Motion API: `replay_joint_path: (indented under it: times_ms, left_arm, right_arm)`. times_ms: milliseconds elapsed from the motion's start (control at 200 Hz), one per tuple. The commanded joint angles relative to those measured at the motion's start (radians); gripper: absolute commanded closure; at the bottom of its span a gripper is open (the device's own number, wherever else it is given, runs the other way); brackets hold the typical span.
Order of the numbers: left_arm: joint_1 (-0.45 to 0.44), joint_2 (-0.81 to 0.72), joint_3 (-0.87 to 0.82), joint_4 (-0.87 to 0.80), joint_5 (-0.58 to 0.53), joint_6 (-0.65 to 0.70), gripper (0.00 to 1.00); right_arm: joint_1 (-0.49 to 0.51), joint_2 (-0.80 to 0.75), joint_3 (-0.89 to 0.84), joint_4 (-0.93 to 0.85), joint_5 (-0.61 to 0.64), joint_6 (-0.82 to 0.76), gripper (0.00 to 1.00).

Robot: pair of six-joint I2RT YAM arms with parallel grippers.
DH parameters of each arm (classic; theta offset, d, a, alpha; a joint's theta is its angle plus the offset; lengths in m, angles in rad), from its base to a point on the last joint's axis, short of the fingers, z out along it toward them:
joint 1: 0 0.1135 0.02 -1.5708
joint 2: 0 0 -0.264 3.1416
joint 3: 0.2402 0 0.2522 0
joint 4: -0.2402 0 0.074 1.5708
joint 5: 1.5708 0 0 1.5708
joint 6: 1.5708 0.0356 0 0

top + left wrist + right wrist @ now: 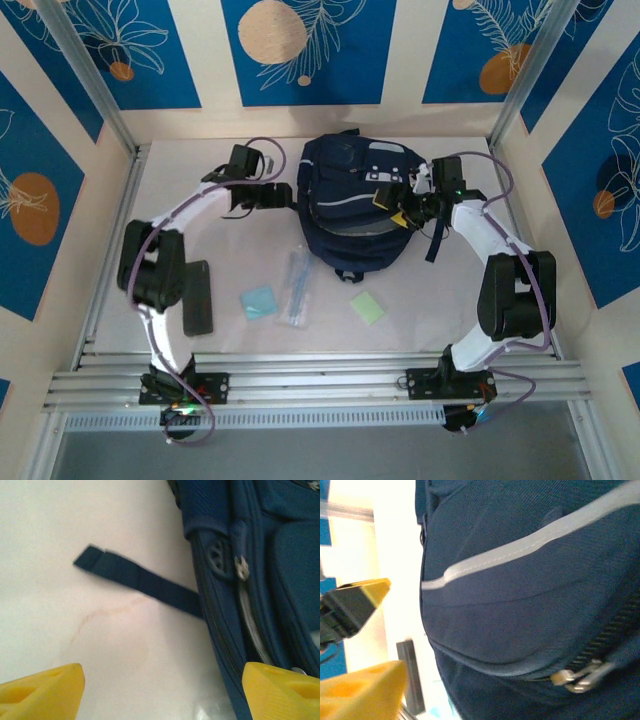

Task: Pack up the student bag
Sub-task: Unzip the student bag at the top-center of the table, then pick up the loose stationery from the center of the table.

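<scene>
We are finding the student bag (350, 200) sitting between the left gripper (285, 196) and right gripper (393, 208), both gaping empty, the right one closer against it.

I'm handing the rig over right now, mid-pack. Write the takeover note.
Left tool: open, empty, low over the table at the left side of the student bag, near a loose strap.
Right tool: open, empty, close against the bag's right side.
On the table in front of the bag: black case, blue square, clear packet, green square.
Done: nothing visibly packed.
Left: get all four into the bag; can't tell if its zip is open.
</scene>
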Motion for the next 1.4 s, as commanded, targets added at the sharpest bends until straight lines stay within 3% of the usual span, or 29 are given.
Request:
replay_joint_path:
  times_ms: [0,115,320,555,845,990,1130,1390]
  left_arm:
    - [-0.046,-0.119,-0.091,-0.099,-0.040,-0.054,0.18]
    - [-0.118,-0.158,-0.147,-0.178,-0.109,-0.079,0.18]
    - [-0.251,-0.138,-0.206,-0.258,-0.229,-0.139,0.17]
    - [-0.278,-0.087,-0.303,-0.172,-0.170,-0.231,0.22]
    - [-0.285,-0.023,-0.389,-0.052,-0.055,-0.280,0.45]
    - [-0.303,0.018,-0.384,-0.040,-0.050,-0.284,0.57]
    - [-0.330,0.064,-0.373,-0.041,-0.034,-0.285,0.58]
    - [-0.404,0.107,-0.296,-0.089,-0.003,-0.266,0.50]
  right_arm:
    - [0.009,-0.007,0.046,-0.115,0.040,0.001,0.09]
    - [0.020,-0.035,0.043,-0.208,0.126,0.010,0.00]
    - [0.049,-0.105,0.001,-0.251,0.184,0.033,0.01]
    - [0.122,-0.191,-0.063,-0.235,0.246,0.054,0.00]
    - [0.155,-0.245,-0.138,-0.215,0.277,0.076,0.00]
    - [0.158,-0.255,-0.147,-0.217,0.290,0.077,0.00]
    - [0.158,-0.272,-0.151,-0.220,0.311,0.078,0.00]
    - [0.148,-0.300,-0.174,-0.220,0.337,0.079,0.00]
